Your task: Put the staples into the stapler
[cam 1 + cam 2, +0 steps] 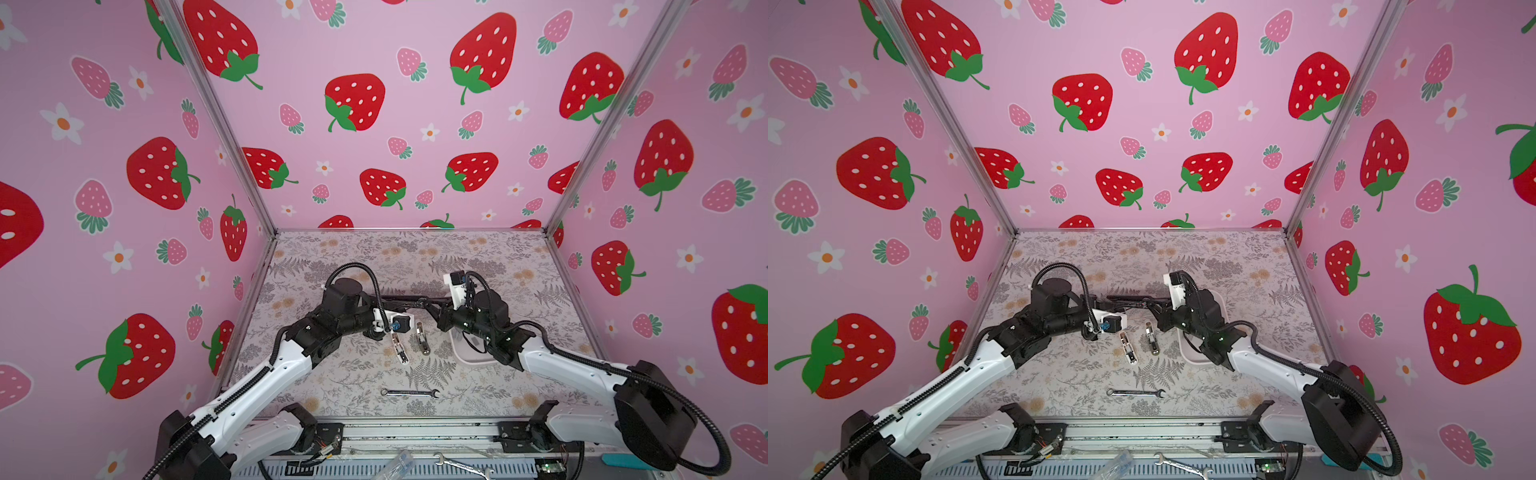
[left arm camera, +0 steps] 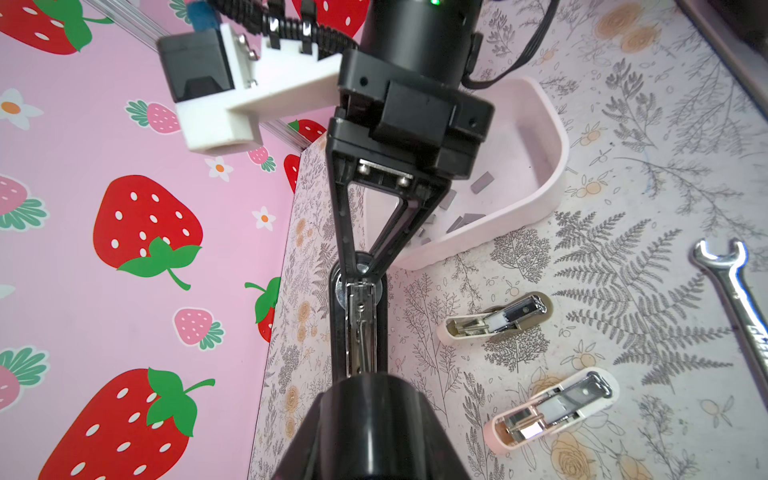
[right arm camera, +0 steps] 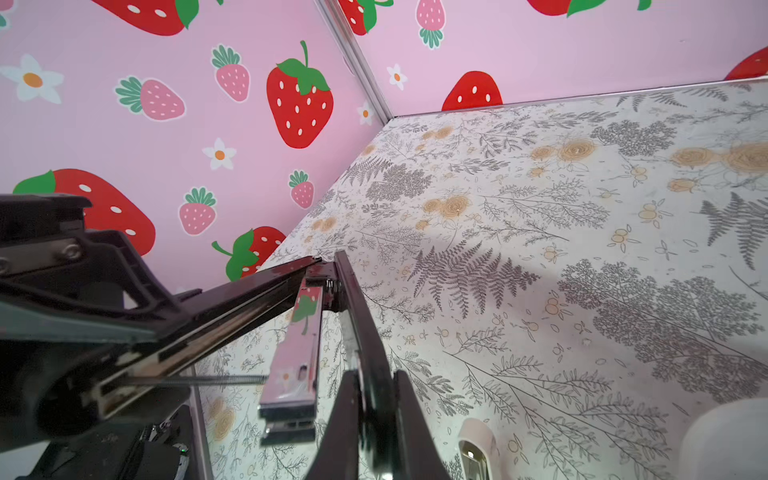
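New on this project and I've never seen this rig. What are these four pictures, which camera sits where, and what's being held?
This is a robot with a left arm and a right arm, mounted at the front edge of a floral table. Each arm ends in a two-fingered pincer.

Two pictures come from one camera head above and look nearly alike. The other two come from cameras on the arms' wrists.

Together the arms hold one black stapler, swung open. The left pincer is shut on one end and the right pincer on the other.

On the table lie two small white staplers with their metal insides showing, and a silver wrench. There is also a pale tray of loose grey staples.
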Action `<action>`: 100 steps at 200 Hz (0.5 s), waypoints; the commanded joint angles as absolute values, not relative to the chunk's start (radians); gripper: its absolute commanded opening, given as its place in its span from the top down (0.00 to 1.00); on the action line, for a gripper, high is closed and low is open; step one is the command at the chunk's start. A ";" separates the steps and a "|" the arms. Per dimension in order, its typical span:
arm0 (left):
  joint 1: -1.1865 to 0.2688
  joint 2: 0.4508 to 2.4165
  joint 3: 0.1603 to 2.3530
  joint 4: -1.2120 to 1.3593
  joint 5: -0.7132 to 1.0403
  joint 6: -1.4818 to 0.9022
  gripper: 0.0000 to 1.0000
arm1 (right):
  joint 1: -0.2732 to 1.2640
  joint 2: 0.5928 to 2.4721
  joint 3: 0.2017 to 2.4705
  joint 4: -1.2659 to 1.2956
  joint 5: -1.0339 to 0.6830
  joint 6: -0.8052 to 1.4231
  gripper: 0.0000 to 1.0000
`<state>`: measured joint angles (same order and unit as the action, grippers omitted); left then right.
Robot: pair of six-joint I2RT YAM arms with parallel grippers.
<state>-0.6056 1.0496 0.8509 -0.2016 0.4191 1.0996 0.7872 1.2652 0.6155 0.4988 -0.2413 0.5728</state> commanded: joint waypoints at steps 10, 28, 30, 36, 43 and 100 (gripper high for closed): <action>-0.644 1.003 0.914 -0.224 0.762 1.128 1.00 | 0.737 1.304 0.580 0.376 0.033 0.542 1.00; -0.641 1.017 0.920 -0.235 0.762 1.130 1.00 | 0.736 1.305 0.580 0.392 0.014 0.529 1.00; -0.641 1.018 0.923 -0.235 0.762 1.130 1.00 | 0.736 1.305 0.580 0.394 0.010 0.528 1.00; -0.641 1.020 0.925 -0.238 0.762 1.125 1.00 | 0.737 1.304 0.582 0.399 -0.001 0.525 1.00; -0.641 1.023 0.928 -0.236 0.760 1.118 1.00 | 0.736 1.303 0.587 0.400 -0.016 0.522 1.00; -0.641 1.094 1.068 -0.342 0.629 0.911 1.00 | 0.739 1.266 0.607 0.405 -0.099 0.464 0.81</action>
<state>-0.6006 1.0901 0.9157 -0.2852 0.4404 1.0267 0.7811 1.2575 0.6079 0.4824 -0.2737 0.5583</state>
